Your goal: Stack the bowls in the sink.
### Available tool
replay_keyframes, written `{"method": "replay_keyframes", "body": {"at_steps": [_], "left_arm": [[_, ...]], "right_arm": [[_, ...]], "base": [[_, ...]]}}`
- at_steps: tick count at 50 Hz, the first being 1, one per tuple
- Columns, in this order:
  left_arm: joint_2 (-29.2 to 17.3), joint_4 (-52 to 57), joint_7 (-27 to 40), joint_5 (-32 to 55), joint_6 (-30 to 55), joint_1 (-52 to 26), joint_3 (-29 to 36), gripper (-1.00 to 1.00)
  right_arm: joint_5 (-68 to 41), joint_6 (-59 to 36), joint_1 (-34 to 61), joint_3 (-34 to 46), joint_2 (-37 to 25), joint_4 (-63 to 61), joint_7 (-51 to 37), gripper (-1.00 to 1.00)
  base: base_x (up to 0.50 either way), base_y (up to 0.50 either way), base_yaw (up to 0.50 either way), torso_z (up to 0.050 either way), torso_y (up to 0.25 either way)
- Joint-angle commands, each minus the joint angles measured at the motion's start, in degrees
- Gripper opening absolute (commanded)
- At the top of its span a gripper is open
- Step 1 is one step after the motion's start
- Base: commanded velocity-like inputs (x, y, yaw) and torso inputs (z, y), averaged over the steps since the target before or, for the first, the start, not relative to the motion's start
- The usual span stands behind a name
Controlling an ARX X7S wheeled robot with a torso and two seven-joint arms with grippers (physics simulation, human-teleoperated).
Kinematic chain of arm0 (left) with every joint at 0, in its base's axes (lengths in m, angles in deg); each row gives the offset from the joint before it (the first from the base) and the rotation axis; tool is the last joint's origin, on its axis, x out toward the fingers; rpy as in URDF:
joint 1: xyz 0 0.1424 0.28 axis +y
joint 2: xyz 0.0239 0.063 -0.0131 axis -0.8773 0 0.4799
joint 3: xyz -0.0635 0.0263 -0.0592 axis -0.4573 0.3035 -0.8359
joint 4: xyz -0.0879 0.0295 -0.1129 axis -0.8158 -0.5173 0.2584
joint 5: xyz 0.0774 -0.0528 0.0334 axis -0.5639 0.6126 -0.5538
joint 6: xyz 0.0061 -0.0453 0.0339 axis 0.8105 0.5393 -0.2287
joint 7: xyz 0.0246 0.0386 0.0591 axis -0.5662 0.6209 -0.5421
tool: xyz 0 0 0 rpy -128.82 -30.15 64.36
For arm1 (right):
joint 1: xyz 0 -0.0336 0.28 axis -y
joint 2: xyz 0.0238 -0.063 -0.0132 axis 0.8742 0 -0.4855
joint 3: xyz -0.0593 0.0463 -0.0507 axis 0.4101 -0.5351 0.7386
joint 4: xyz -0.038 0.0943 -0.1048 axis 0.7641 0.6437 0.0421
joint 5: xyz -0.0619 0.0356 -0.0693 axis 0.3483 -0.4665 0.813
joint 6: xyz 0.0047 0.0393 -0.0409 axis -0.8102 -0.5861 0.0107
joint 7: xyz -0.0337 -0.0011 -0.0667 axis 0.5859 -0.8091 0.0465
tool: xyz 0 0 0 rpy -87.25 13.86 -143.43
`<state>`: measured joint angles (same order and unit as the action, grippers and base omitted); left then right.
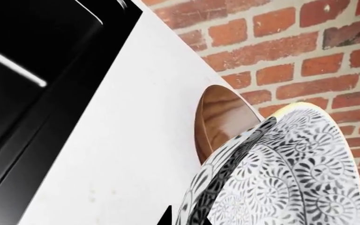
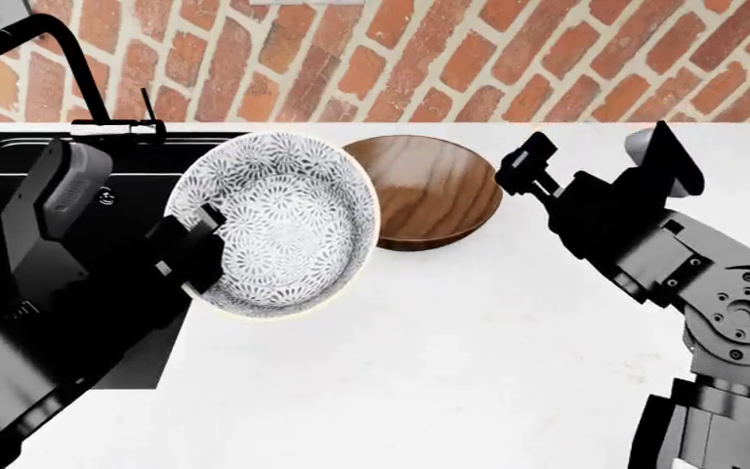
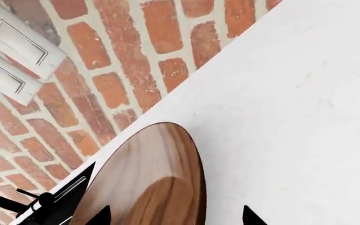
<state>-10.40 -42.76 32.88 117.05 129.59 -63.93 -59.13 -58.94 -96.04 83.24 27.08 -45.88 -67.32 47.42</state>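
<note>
The left gripper (image 2: 206,256) pinches the white bowl (image 2: 284,225) by its rim – stiff, glazed, likely slippery – while the right gripper (image 2: 521,168), jaws spread, nears the wooden bowl (image 2: 434,191).

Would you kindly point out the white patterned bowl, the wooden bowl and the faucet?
white patterned bowl (image 2: 290,230), head view, inner floor.
wooden bowl (image 2: 428,191), head view, inside surface.
faucet (image 2: 69,59), head view, upright neck.

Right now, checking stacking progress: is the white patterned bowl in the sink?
No. The white bowl is tilted, held by the left gripper beside the sink.
</note>
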Motion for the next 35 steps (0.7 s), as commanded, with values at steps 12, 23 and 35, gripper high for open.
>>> {"method": "replay_keyframes", "body": {"at_steps": [12, 23, 35], "left_arm": [[-0.96, 1.19, 0.63, 0.32, -1.55, 0.91, -0.91, -1.00], [-1.19, 1.22, 0.45, 0.12, -1.87, 1.35, -0.87, -1.00], [-1.45, 1.22, 0.10, -0.20, -2.13, 1.74, -0.80, -1.00]], "right_arm": [[3.48, 3.40, 1.16, 3.44, 0.95, 8.04, 4.25, 1.00], [5.44, 5.64, 2.86, 5.15, 1.52, 13.29, 6.77, 1.00], [5.83, 6.53, 3.73, 6.22, 2.30, 15.39, 8.38, 1.00]], "base": [[0.00, 0.00, 0.00, 0.000, 0.001], [0.00, 0.00, 0.00, 0.000, 0.000], [0.00, 0.00, 0.00, 0.000, 0.001]]}}
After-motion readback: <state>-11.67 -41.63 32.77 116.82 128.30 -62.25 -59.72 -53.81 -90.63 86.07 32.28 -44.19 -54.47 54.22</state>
